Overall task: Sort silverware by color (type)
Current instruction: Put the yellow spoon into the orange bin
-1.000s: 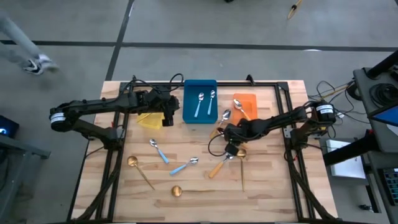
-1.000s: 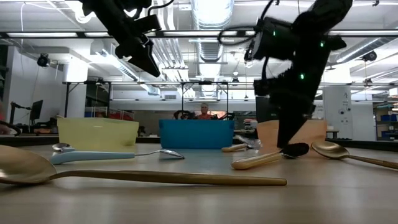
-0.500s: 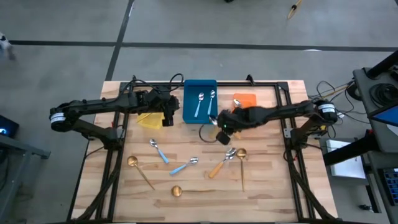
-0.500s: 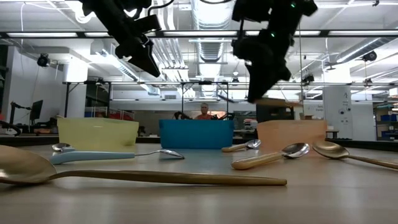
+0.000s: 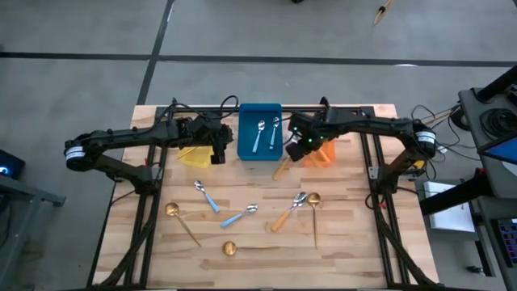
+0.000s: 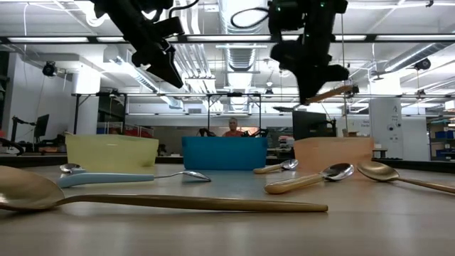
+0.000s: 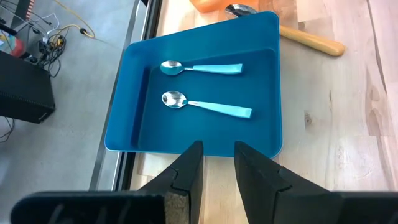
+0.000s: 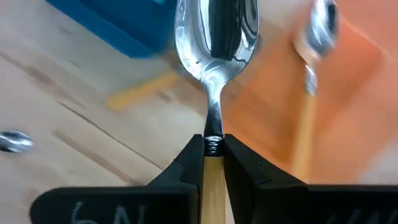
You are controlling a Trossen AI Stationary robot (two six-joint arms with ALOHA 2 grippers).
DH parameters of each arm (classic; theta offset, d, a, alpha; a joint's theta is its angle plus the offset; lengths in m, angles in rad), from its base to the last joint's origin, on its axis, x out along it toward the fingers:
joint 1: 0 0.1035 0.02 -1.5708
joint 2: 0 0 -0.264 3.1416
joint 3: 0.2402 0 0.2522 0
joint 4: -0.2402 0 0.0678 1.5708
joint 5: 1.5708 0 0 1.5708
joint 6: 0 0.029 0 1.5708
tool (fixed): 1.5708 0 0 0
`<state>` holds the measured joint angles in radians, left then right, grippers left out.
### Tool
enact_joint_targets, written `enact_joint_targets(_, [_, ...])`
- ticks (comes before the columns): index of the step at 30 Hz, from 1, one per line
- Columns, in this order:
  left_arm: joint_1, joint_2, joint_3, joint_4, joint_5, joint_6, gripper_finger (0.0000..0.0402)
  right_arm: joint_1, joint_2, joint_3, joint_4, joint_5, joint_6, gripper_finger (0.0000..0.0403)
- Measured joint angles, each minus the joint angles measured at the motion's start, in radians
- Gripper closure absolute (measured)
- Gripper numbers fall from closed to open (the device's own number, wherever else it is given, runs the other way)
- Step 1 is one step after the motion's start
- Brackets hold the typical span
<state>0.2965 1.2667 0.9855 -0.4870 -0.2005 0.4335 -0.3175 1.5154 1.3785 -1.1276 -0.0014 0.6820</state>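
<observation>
so the right gripper (image 5: 300, 147), fingers pinched on an orange-handled spoon (image 8: 216, 37), just lifted it off the table over to the orange bin (image 5: 324, 153), drop looks next, left gripper (image 7: 214, 165) idles slightly apart by the blue bin (image 7: 134, 124)

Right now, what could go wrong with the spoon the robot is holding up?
The right gripper pinches the spoon by a thin part of its orange handle, so it might twist or slip out before it drops. The orange bin already holds a spoon, and another one lies on the table beside it, so a drop from high up might bounce out or miss the bin.
</observation>
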Motion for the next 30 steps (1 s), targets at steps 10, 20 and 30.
enact_joint_targets(10, [0.000,0.000,0.000,0.000,0.000,0.000,0.0329,-0.078,-0.001,-0.021,-0.183,-0.007,-0.001,0.0374])
enact_joint_targets(20, [0.000,0.000,0.000,0.000,0.000,0.000,0.0329,-0.151,0.017,-0.073,-0.174,-0.010,-0.053,0.0374])
enact_joint_targets(30, [0.000,0.000,0.000,0.001,0.000,0.003,0.0329,-0.232,0.096,-0.073,-0.096,-0.006,-0.099,0.0374])
